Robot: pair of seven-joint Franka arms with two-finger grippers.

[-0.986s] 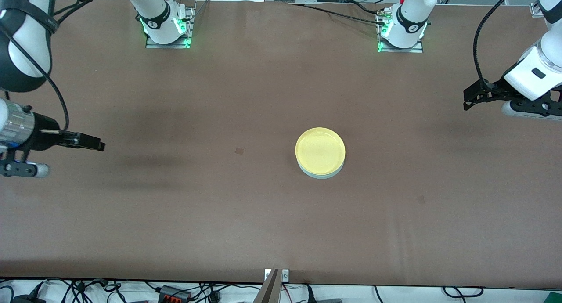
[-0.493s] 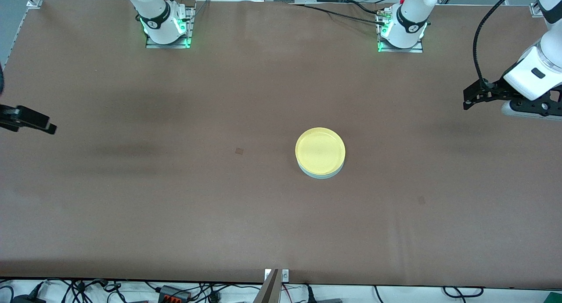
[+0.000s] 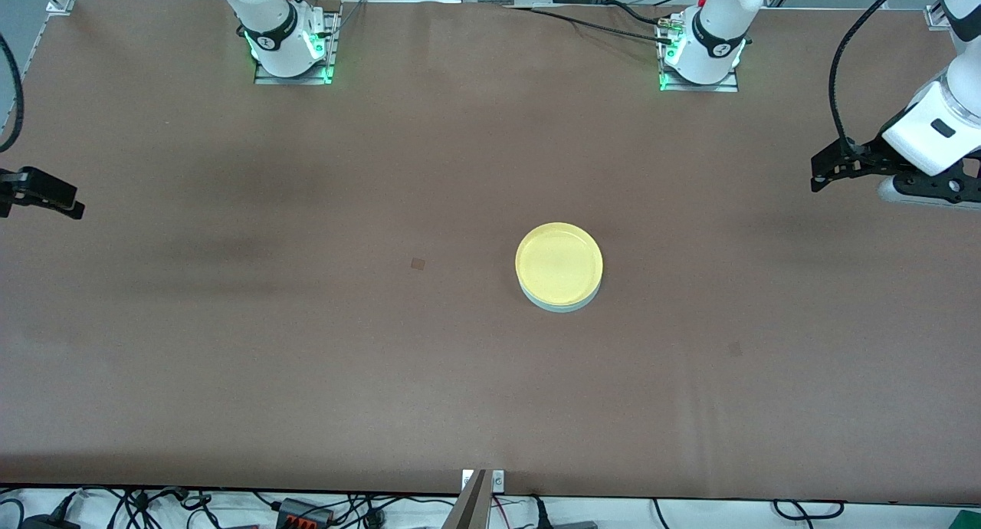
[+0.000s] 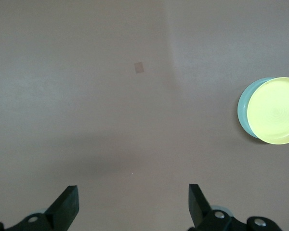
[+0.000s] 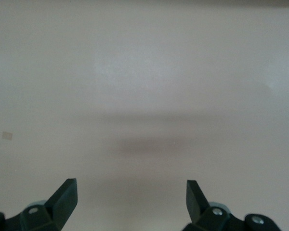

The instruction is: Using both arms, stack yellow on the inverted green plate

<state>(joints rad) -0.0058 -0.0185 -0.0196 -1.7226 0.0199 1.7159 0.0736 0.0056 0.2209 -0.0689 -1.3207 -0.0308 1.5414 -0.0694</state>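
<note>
Near the table's (image 3: 230, 376) middle, yellow (image 3: 559, 263) seems seated on green (image 3: 563, 305), so keep the left gripper (image 4: 132, 204) and right gripper (image 5: 131, 199), jaws apart, high at their own table ends.

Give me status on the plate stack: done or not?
Looks done. The round bright-yellow plastic plate sits on the pale mint-green plate, whose rim peeks out beneath it, mid brown table. Nothing is in hand: the left pincer hangs open over the left arm's end of the table, the right pincer open over the right arm's end. Nothing visibly left.
</note>
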